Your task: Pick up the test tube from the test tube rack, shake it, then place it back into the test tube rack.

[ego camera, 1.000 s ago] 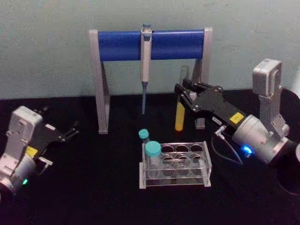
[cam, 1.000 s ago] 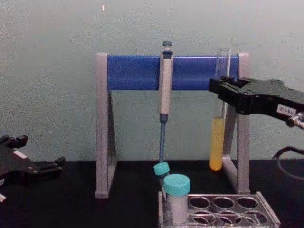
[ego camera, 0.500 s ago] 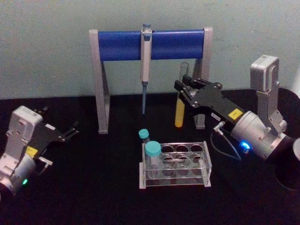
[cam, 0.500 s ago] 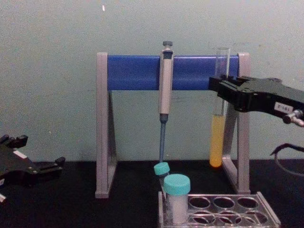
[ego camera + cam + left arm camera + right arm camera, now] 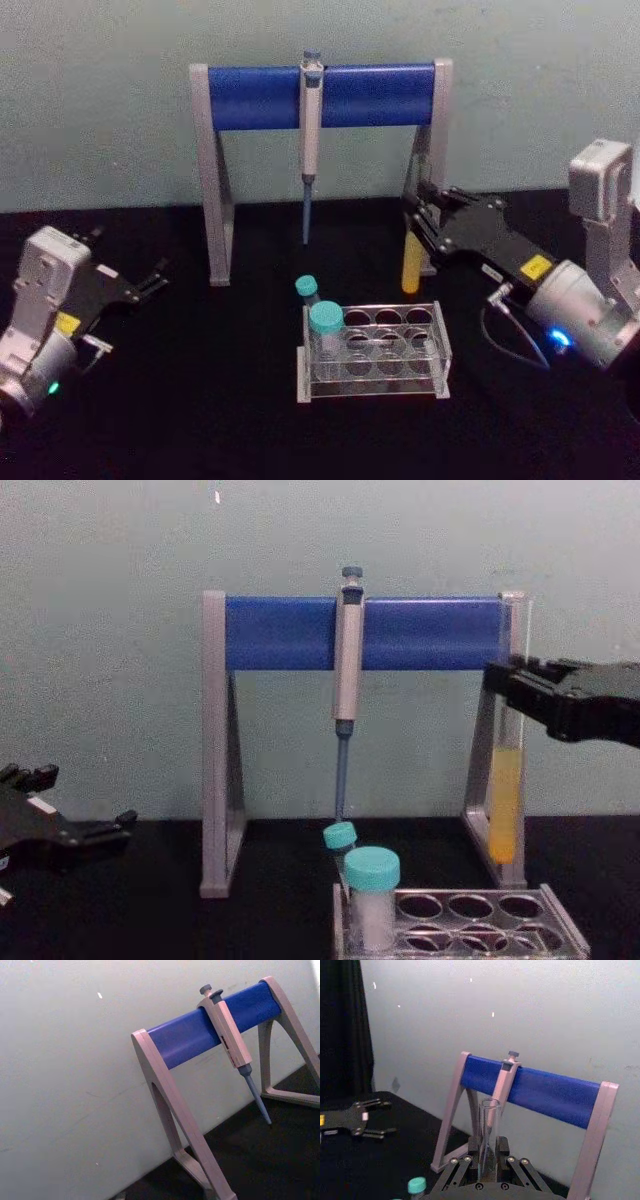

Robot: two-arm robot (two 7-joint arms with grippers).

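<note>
Looking at the head view, I see my right gripper (image 5: 418, 215) clamped on the test tube (image 5: 411, 268) right of centre, held clear of the rack (image 5: 441, 372), my left gripper (image 5: 152, 282) parked spread-open at the left edge. The chest view shows the test tube (image 5: 505, 790) upright at far right, above the rack (image 5: 460, 916). I judge pickup done; the shake may be under way, and the return remains.

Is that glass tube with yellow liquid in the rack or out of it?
Out. The right gripper holds the test tube upright, clear of the test tube rack.
</note>
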